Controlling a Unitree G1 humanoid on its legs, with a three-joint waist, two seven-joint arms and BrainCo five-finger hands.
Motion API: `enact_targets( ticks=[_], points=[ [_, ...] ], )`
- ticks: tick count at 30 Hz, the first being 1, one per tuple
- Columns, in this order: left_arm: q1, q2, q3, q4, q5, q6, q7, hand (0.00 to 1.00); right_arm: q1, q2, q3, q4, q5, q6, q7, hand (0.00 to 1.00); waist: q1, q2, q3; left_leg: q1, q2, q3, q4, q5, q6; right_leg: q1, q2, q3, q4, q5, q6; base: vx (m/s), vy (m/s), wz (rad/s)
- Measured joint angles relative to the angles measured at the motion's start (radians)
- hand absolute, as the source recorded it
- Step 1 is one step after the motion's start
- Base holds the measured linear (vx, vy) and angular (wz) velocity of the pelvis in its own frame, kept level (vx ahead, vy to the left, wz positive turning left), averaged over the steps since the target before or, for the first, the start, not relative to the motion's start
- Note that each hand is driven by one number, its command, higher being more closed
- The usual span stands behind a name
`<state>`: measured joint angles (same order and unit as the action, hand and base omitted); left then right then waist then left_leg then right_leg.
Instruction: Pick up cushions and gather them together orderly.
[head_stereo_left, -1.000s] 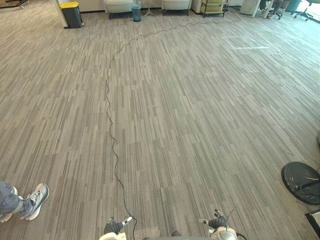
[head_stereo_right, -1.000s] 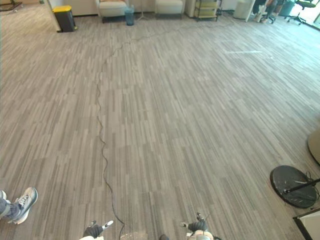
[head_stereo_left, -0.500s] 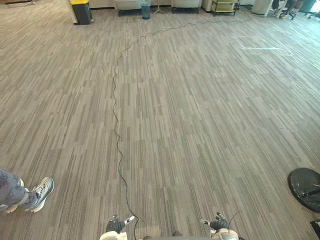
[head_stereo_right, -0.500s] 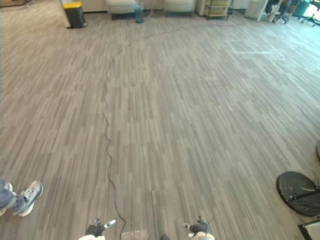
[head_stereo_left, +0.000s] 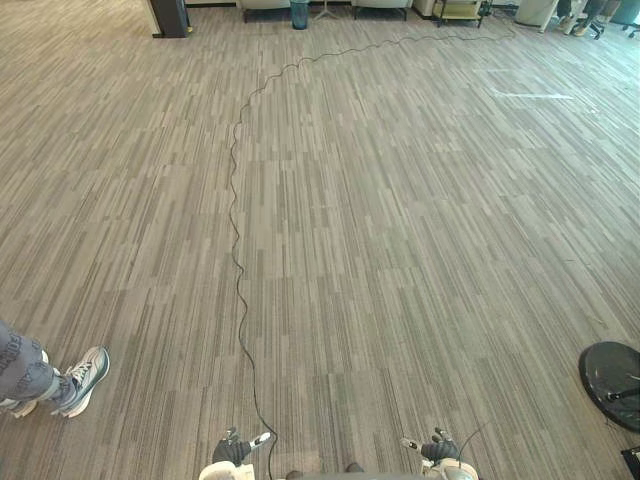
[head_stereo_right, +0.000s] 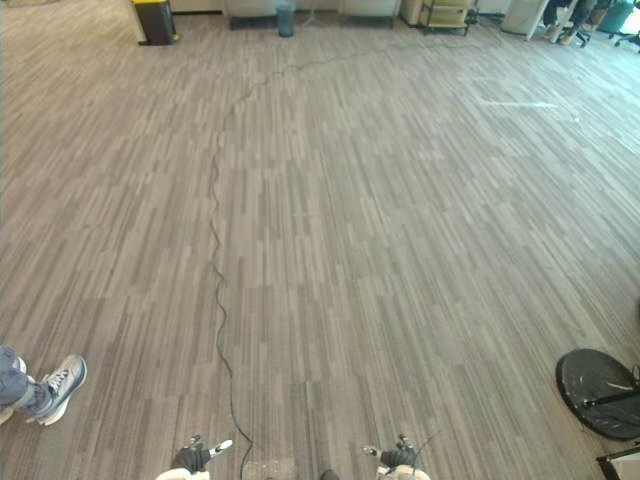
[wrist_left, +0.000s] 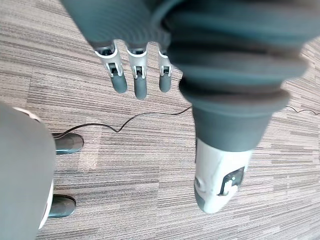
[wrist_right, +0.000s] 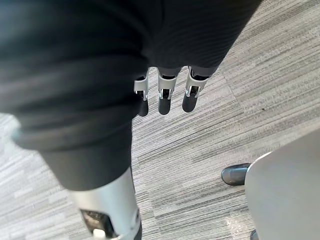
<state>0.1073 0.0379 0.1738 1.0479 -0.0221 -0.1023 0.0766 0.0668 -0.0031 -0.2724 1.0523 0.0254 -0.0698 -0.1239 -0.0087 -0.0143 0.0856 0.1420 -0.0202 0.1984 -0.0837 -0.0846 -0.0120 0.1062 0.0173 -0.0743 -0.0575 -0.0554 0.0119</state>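
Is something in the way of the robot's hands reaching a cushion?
Nothing visible blocks them. The left hand and right hand hang open above the grey striped carpet. A person's grey sneaker is off to the left, a black round base off to the right. I cannot tell where cushions are.

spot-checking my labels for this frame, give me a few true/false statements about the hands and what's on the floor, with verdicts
1. The left hand is curled round a cushion. False: its fingers hang straight above the carpet and hold nothing.
2. The right hand is open. True.
3. A person's shoe stands on the carpet at the robot's left. True.
4. The round black base lies at the robot's left, touching the shoe. False: it lies at the robot's right, far apart from the shoe.
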Motion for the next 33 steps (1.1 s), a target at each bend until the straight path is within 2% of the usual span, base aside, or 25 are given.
enact_targets(
  ticks=[7, 12, 14, 16, 17, 18, 19, 20, 21, 22, 25, 26, 27, 28, 29, 30, 31, 32, 33],
  points=[
    [-0.001, 0.009, -0.015, 0.001, 0.000, 0.000, -0.001, 0.00, 0.008, 0.001, -0.008, -0.004, 0.039, -0.003, 0.006, 0.00, -0.001, -0.001, 0.000, -0.002, -0.004, -0.017, -0.001, 0.004, 0.006, -0.002, -0.004, -0.018, 0.010, -0.013, -0.005, -0.04, -0.025, 0.06],
    [-0.006, 0.009, -0.016, 0.000, -0.001, 0.000, -0.001, 0.00, 0.009, 0.003, -0.039, -0.007, 0.057, -0.004, 0.010, 0.00, -0.003, -0.006, 0.005, -0.020, -0.003, -0.022, -0.003, 0.003, 0.005, -0.067, -0.007, -0.028, 0.123, -0.082, -0.017, 0.03, -0.031, 0.06],
    [-0.009, 0.012, -0.012, -0.008, -0.001, 0.000, -0.001, 0.00, 0.007, 0.005, -0.041, -0.011, 0.063, -0.009, 0.010, 0.00, -0.003, -0.011, 0.017, -0.021, -0.004, -0.021, 0.009, -0.005, -0.006, -0.084, -0.012, -0.029, 0.168, -0.114, -0.021, 0.11, -0.040, 0.07],
    [-0.010, 0.018, 0.003, -0.023, -0.002, 0.000, -0.003, 0.00, 0.006, 0.012, -0.043, -0.015, 0.064, -0.016, 0.011, 0.00, -0.003, -0.027, 0.038, -0.050, -0.005, -0.013, 0.111, -0.053, -0.020, -0.090, -0.028, -0.034, 0.227, -0.153, -0.026, 0.08, -0.066, 0.17],
    [-0.010, 0.019, 0.012, -0.046, -0.003, 0.000, -0.003, 0.00, 0.007, 0.016, -0.049, -0.017, 0.065, -0.021, 0.011, 0.00, -0.001, -0.036, 0.046, -0.107, 0.004, 0.002, 0.259, -0.110, -0.034, -0.089, -0.041, -0.041, 0.261, -0.177, -0.028, 0.05, -0.075, 0.15],
    [-0.010, 0.017, 0.018, -0.055, -0.003, 0.000, -0.004, 0.00, 0.008, 0.022, -0.051, -0.019, 0.066, -0.021, 0.011, 0.00, 0.000, -0.036, 0.051, -0.135, 0.012, 0.012, 0.327, -0.130, -0.040, -0.087, -0.043, -0.045, 0.270, -0.182, -0.029, 0.06, -0.088, 0.13],
    [-0.010, 0.005, 0.042, -0.080, -0.006, 0.000, -0.009, 0.00, 0.015, 0.025, -0.062, -0.040, 0.076, -0.020, 0.012, 0.00, 0.007, -0.028, 0.061, -0.206, 0.046, 0.046, 0.503, -0.170, -0.051, -0.080, -0.041, -0.054, 0.284, -0.191, -0.037, 0.06, -0.058, 0.07],
    [-0.010, -0.006, 0.055, -0.095, -0.010, 0.000, -0.016, 0.00, 0.024, 0.025, -0.061, -0.060, 0.083, -0.021, 0.012, 0.00, 0.012, -0.018, 0.069, -0.252, 0.070, 0.062, 0.607, -0.182, -0.044, -0.069, -0.036, -0.060, 0.285, -0.200, -0.045, 0.07, -0.018, 0.11],
    [-0.008, -0.014, 0.077, -0.111, -0.022, -0.001, -0.018, 0.00, 0.033, 0.024, -0.058, -0.082, 0.096, -0.020, 0.010, 0.00, 0.014, -0.009, 0.079, -0.331, 0.116, 0.084, 0.776, -0.212, -0.024, -0.060, -0.031, -0.069, 0.296, -0.223, -0.056, 0.10, 0.056, 0.24],
    [-0.008, -0.016, 0.074, -0.121, -0.030, 0.000, -0.018, 0.00, 0.034, 0.024, -0.055, -0.096, 0.097, -0.021, 0.005, 0.00, 0.014, -0.002, 0.084, -0.368, 0.153, 0.096, 0.836, -0.244, -0.009, -0.044, -0.033, -0.079, 0.305, -0.246, -0.055, 0.08, 0.063, 0.25],
    [-0.007, -0.021, 0.072, -0.133, -0.042, -0.002, -0.020, 0.00, 0.034, 0.024, -0.045, -0.094, 0.097, -0.019, 0.004, 0.00, 0.021, -0.004, 0.085, -0.412, 0.174, 0.096, 0.799, -0.246, -0.012, -0.014, -0.059, -0.080, 0.305, -0.269, -0.043, 0.14, 0.105, 0.10],
    [-0.007, -0.022, 0.071, -0.135, -0.043, -0.003, -0.020, 0.00, 0.031, 0.024, -0.033, -0.094, 0.097, -0.020, 0.003, 0.00, 0.023, -0.007, 0.085, -0.441, 0.169, 0.098, 0.722, -0.236, -0.012, 0.002, -0.088, -0.077, 0.292, -0.279, -0.028, 0.27, 0.216, -0.09],
    [-0.007, -0.023, 0.071, -0.143, -0.047, -0.004, -0.020, 0.00, 0.023, 0.022, -0.028, -0.094, 0.096, -0.020, 0.003, 0.00, 0.024, -0.006, 0.086, -0.468, 0.163, 0.102, 0.610, -0.185, -0.025, 0.014, -0.113, -0.066, 0.271, -0.289, -0.016, 0.23, 0.186, -0.11],
    [-0.006, -0.023, 0.071, -0.146, -0.048, -0.005, -0.020, 0.00, 0.022, 0.021, -0.028, -0.094, 0.097, -0.020, 0.003, 0.00, 0.024, -0.005, 0.085, -0.473, 0.163, 0.103, 0.578, -0.167, -0.029, 0.017, -0.117, -0.060, 0.263, -0.290, -0.011, 0.30, 0.267, -0.30],
    [-0.004, -0.025, 0.073, -0.154, -0.057, -0.011, -0.020, 0.00, 0.020, 0.022, -0.024, -0.093, 0.097, -0.020, 0.001, 0.00, 0.033, -0.008, 0.084, -0.492, 0.162, 0.113, 0.494, -0.057, -0.044, 0.028, -0.140, -0.038, 0.232, -0.298, 0.003, 0.26, 0.251, -0.41],
    [-0.005, -0.026, 0.073, -0.153, -0.059, -0.015, -0.020, 0.00, 0.022, 0.023, -0.018, -0.092, 0.096, -0.019, -0.003, 0.00, 0.043, -0.014, 0.080, -0.488, 0.153, 0.131, 0.491, -0.020, -0.032, 0.036, -0.151, -0.011, 0.204, -0.301, 0.005, 0.44, 0.382, -0.57],
    [-0.006, -0.017, 0.079, -0.153, -0.060, -0.020, -0.020, 0.00, 0.028, 0.030, -0.018, -0.090, 0.094, -0.018, -0.003, 0.00, 0.049, -0.031, 0.062, -0.495, 0.133, 0.158, 0.517, -0.078, -0.012, 0.036, -0.178, 0.017, 0.179, -0.287, -0.009, 0.34, 0.246, -0.43],
    [-0.007, -0.018, 0.085, -0.153, -0.060, -0.021, -0.019, 0.00, 0.024, 0.034, -0.019, -0.090, 0.091, -0.017, 0.000, 0.00, 0.049, -0.033, 0.060, -0.503, 0.133, 0.164, 0.537, -0.100, -0.003, 0.036, -0.181, 0.038, 0.176, -0.271, -0.020, 0.59, 0.397, -0.36],
    [-0.007, -0.016, 0.096, -0.154, -0.060, -0.021, -0.019, 0.00, 0.025, 0.042, -0.020, -0.092, 0.091, -0.017, 0.003, 0.00, 0.052, -0.044, 0.054, -0.504, 0.124, 0.185, 0.571, -0.136, 0.020, 0.028, -0.202, 0.092, 0.193, -0.236, 0.006, 0.62, 0.411, -0.25]
  ],
)
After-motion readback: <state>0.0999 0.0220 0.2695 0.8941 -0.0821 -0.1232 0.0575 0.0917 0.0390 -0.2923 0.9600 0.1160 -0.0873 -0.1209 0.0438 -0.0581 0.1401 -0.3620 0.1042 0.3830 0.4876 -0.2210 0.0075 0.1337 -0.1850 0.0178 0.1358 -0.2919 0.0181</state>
